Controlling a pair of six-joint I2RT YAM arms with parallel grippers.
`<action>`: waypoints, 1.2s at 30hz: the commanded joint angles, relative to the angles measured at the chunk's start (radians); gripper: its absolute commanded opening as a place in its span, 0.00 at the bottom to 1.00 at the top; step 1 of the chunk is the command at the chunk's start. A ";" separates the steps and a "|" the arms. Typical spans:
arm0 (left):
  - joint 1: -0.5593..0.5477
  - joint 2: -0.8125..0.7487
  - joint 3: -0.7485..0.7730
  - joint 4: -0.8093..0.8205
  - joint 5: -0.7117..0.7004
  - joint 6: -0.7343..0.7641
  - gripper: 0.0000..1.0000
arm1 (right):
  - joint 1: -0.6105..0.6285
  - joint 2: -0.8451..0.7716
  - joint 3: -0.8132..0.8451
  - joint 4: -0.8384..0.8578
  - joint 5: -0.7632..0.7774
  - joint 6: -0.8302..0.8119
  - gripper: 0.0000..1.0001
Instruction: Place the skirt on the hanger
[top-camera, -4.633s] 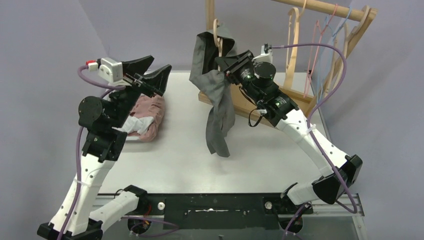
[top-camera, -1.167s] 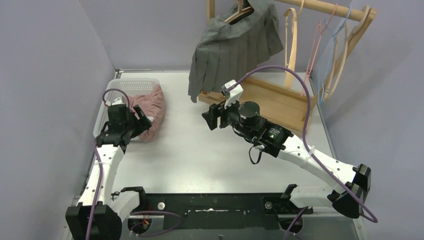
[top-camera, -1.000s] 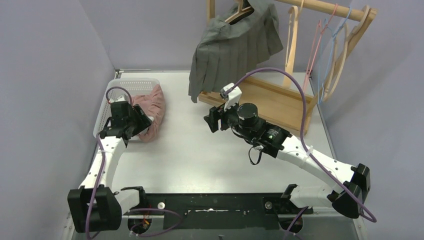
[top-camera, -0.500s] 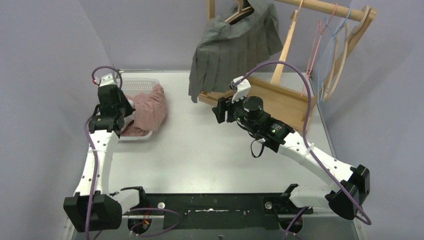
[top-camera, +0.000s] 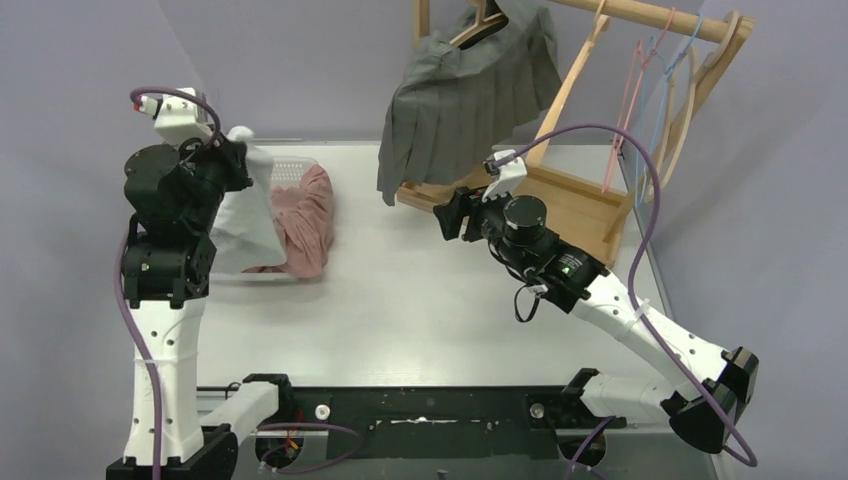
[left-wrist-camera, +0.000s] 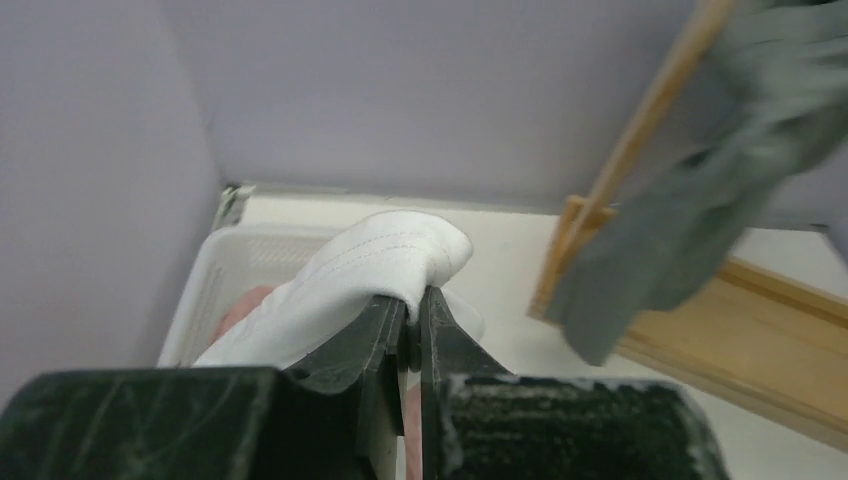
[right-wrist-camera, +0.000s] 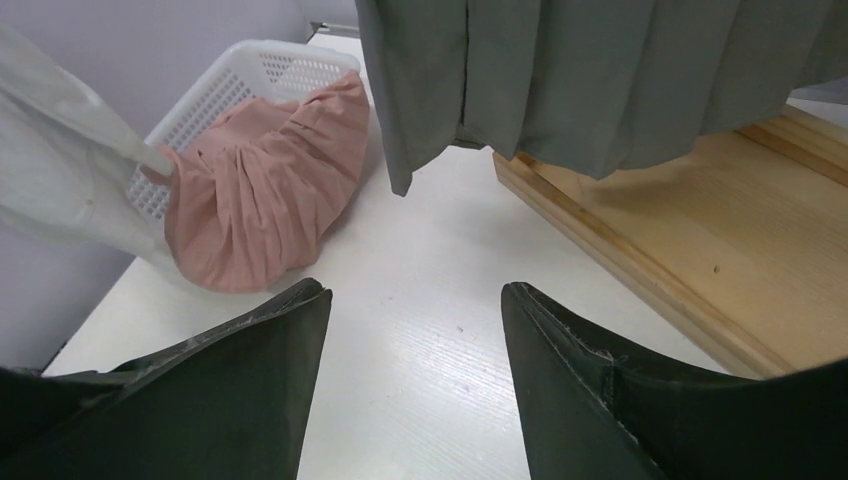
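My left gripper (top-camera: 236, 152) is raised high over the white basket (top-camera: 292, 168), shut on a fold of a white skirt (top-camera: 245, 215) that hangs from it down into the basket. In the left wrist view the skirt (left-wrist-camera: 370, 262) bulges over my closed gripper (left-wrist-camera: 413, 296). A pink skirt (top-camera: 306, 213) lies bunched in the basket. A grey pleated skirt (top-camera: 468, 88) hangs on a wooden hanger (top-camera: 478, 22) on the rack. My right gripper (top-camera: 446, 217) hovers open and empty above the table, just below the grey skirt (right-wrist-camera: 600, 70).
The wooden rack's base (top-camera: 560, 205) lies behind my right arm. A bare wooden hanger (top-camera: 572, 85) and thin pink and blue hangers (top-camera: 640, 90) hang from the rail (top-camera: 650, 15). Purple walls stand close on both sides.
My left gripper shut on the white skirt in the basket and rose, pulling it up. My right gripper opened, let go of the grey skirt and moved down. The bare wooden hanger swung.
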 joint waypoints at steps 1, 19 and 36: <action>-0.090 -0.010 0.193 0.119 0.279 -0.011 0.00 | 0.001 -0.049 0.024 0.000 0.106 0.071 0.64; -0.206 -0.226 -0.632 0.192 0.332 -0.428 0.28 | -0.047 -0.093 -0.038 -0.362 0.386 0.285 0.72; -0.202 -0.056 -0.836 0.168 0.190 -0.547 0.58 | 0.070 0.349 -0.169 -0.139 -0.312 0.140 0.75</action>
